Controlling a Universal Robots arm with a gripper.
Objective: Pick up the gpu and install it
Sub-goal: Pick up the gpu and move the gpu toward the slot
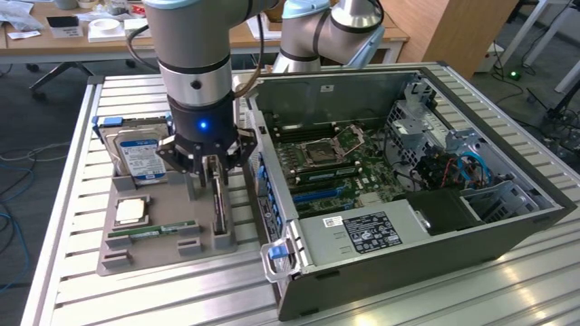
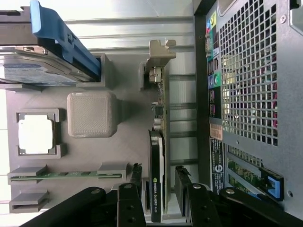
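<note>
1. Nearest the wrist camera is the gripper [image 2: 159, 172]. Its jaws are open, one on each flank of the gpu [image 2: 157, 142], with a sliver of gap showing on both sides. Nothing is gripped.
2. The gpu stands on edge in its slot in the grey tray [image 1: 145, 255], left of centre in the exterior frame, just beside the computer case [image 1: 507, 224].
3. Risk, my judgement: I cannot tell how far along the card the jaws sit. If they close off-centre, the card may pivot and its silver bracket [image 2: 160, 52] may snag the holder.
4. Risk: the case wall is close, so a tilted lift could knock it.
5. The tray also holds a hard drive [image 1: 140, 159], a CPU [image 1: 132, 209] and a RAM stick [image 1: 149, 232].
6. Surface: slatted metal tabletop [image 1: 136, 299], with glare at lower right. Room: wooden desk [image 1: 54, 41] at upper left, loose cables [image 1: 23, 153] on the dark floor.
</note>
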